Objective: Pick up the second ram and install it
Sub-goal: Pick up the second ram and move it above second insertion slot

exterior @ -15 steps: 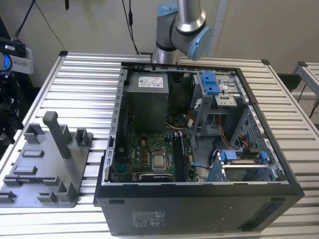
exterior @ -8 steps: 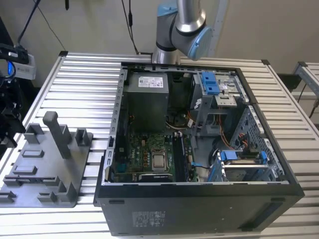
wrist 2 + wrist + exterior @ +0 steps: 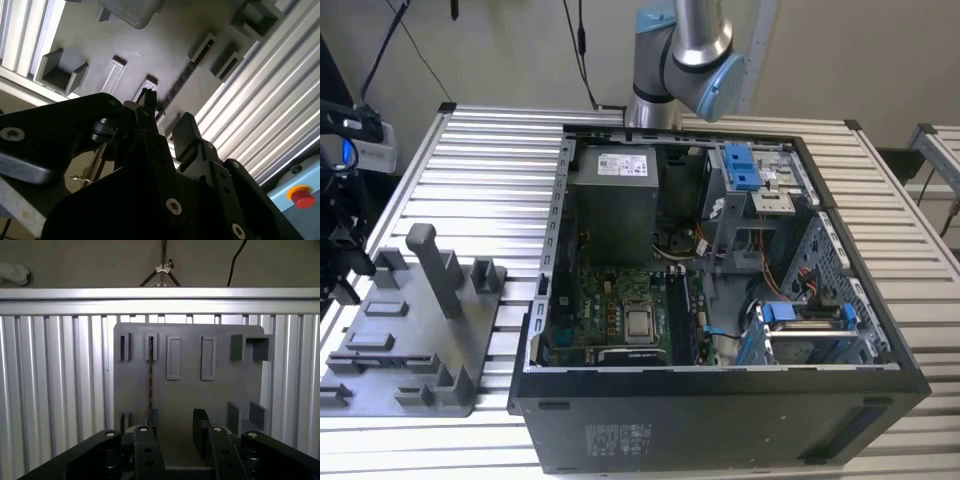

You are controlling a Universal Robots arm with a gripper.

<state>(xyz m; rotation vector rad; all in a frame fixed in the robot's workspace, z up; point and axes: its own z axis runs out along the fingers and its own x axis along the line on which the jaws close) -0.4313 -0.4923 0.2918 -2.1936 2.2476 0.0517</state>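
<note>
In the first wrist view the gripper (image 3: 176,416) is hovering above the grey holder tray (image 3: 190,385), its fingers spread apart and gripping nothing. The second ram (image 3: 150,372) is standing on edge in a slot of that tray, lining up with one fingertip (image 3: 152,421) instead of the gap. The tray is lying on the slatted table (image 3: 50,390), beside the open computer case (image 3: 720,300).
</note>
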